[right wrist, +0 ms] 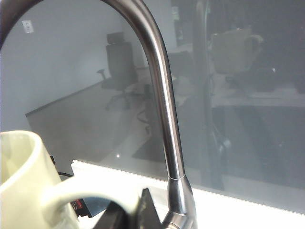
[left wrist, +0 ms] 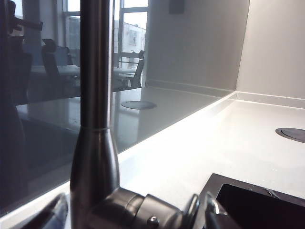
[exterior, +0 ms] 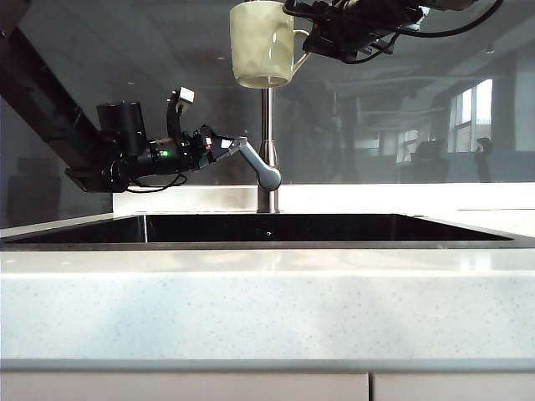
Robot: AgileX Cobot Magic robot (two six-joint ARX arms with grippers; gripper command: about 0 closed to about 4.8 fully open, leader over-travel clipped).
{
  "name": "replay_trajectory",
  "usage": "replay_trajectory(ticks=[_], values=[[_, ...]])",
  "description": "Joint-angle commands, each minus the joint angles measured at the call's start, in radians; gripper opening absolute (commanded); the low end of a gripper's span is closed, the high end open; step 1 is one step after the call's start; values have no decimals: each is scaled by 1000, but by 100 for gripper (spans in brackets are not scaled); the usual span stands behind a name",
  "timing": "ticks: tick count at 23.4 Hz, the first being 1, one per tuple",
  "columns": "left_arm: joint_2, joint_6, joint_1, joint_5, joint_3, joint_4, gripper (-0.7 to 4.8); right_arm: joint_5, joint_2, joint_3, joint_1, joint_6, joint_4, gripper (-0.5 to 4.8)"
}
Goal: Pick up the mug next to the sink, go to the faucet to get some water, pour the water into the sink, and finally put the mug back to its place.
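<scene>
A: Setting? A pale speckled countertop (exterior: 267, 309) carrying the wide black rectangular sink (exterior: 267, 228), glass wall behind its back edge.

B: Key relation? The tall brushed-steel gooseneck faucet (exterior: 267, 150) stands upright; its angled lever (exterior: 253, 160) points toward the left gripper (exterior: 224, 147), whose jaws straddle it, wide.

A: And the mug? The cream dimpled ceramic mug (exterior: 261, 44) hangs upright high beside the faucet, handle pinched by the right gripper (exterior: 311, 42).

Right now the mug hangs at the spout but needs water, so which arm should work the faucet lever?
The left. The left gripper is already at the lever handle, jaws open around it. The right gripper is busy holding the mug by its handle, high at the faucet.
</scene>
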Motion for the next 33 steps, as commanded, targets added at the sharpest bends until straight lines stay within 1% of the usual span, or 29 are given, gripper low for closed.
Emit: replay_trajectory(ticks=[1,6,9,11,12,14,17,20,22,25,26,28,30,31,32,33], values=[[-8,3,0,-8,5,8,363,3,-16,14,2,18,83,-5],[-8,3,0,-29,5,8,362,2,-16,14,2,18,83,-5],[-8,4,0,-66,5,8,362,2,-16,14,2,18,83,-5],[-8,9,0,-99,5,-1,362,3,-16,14,2,18,83,-5],[-8,28,0,-142,5,-17,362,2,-16,14,2,18,83,-5],[-8,48,0,-189,5,-35,362,3,-16,14,2,18,83,-5],[-8,58,0,-260,5,-66,362,2,-16,14,2,18,83,-5],[-8,87,0,-317,4,-100,362,3,-16,14,2,18,83,-5],[-8,93,0,-332,5,-111,362,2,-17,14,2,18,83,-5],[-8,90,3,-253,5,-89,363,2,-17,14,1,18,82,-5],[-8,70,5,-205,5,-69,363,2,-17,14,1,18,82,-5],[-8,5,10,-102,4,-15,363,2,-17,14,1,13,81,-5],[-8,-85,19,11,4,68,363,2,-18,14,0,5,78,-6],[-8,-130,22,47,5,109,363,2,-18,14,0,4,78,-5],[-8,-193,29,73,4,167,363,2,-18,14,-1,4,78,-5],[-8,-244,33,86,4,211,363,3,-18,14,-2,3,79,-5]])
